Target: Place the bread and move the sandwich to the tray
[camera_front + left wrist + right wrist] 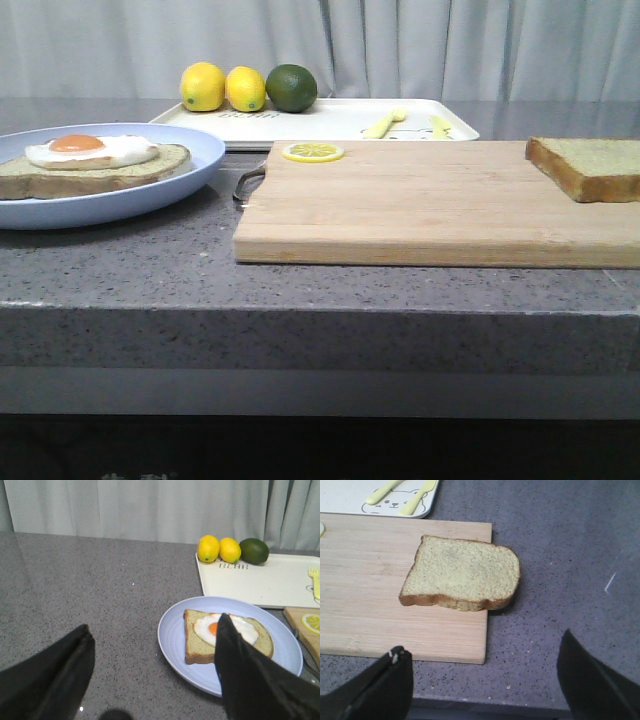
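The bread point(590, 165) lies on the right end of the wooden cutting board point(420, 205), overhanging its edge; it also shows in the right wrist view point(462, 573). The sandwich point(95, 160), bread topped by a fried egg, sits on a light blue plate point(150, 190) at the left, and shows in the left wrist view point(227, 635). The white tray point(330, 120) stands behind the board. My left gripper point(155, 652) is open and empty, short of the plate. My right gripper point(485, 667) is open and empty, short of the bread over the counter's front edge. Neither gripper shows in the front view.
Two lemons point(225, 88) and a lime point(291, 88) sit at the tray's back left. Pale yellow cutlery point(385, 123) lies on the tray's right part. A lemon slice point(312, 152) lies on the board's far left corner. Grey curtains hang behind the speckled counter.
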Robot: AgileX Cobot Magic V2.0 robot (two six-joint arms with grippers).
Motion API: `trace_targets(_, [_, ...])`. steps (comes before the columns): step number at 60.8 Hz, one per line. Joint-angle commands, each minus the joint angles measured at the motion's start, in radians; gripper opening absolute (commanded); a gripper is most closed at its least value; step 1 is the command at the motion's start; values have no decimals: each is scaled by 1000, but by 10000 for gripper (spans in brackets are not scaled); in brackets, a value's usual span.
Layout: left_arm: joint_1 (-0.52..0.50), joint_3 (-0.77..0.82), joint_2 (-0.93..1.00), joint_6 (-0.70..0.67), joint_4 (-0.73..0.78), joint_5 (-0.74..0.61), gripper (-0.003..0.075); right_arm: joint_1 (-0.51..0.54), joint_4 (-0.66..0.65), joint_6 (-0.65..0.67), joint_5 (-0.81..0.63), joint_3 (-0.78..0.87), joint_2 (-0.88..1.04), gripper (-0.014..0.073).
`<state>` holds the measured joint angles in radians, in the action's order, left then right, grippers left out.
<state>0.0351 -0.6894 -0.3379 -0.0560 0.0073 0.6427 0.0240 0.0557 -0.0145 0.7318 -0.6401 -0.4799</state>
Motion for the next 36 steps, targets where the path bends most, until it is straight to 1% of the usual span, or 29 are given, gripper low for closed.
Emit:
trace_targets(1, [20,-46,-48,11,-21,-44,503,1,10,0,-5,-96,-70,600])
trace_targets(12, [112,-54,-99,48,-16,-21,503,1,10,0,178,-265,-266,600])
trace_targets(21, [178,-54,-119,56,4,-32,503,1,10,-5,314,-384,-431,600])
trace_targets(29, [191,-54,-121,56,4,-66,503,11,10,-22,354,-452,-554,600])
trace_targets(32, [191,-54,-121,56,4,-72,503,30,14,-35,368,-473,-603,600])
trace_targets(36, [191,-54,-121,56,4,-78,503,82,44,-62,388,-497,-657,600])
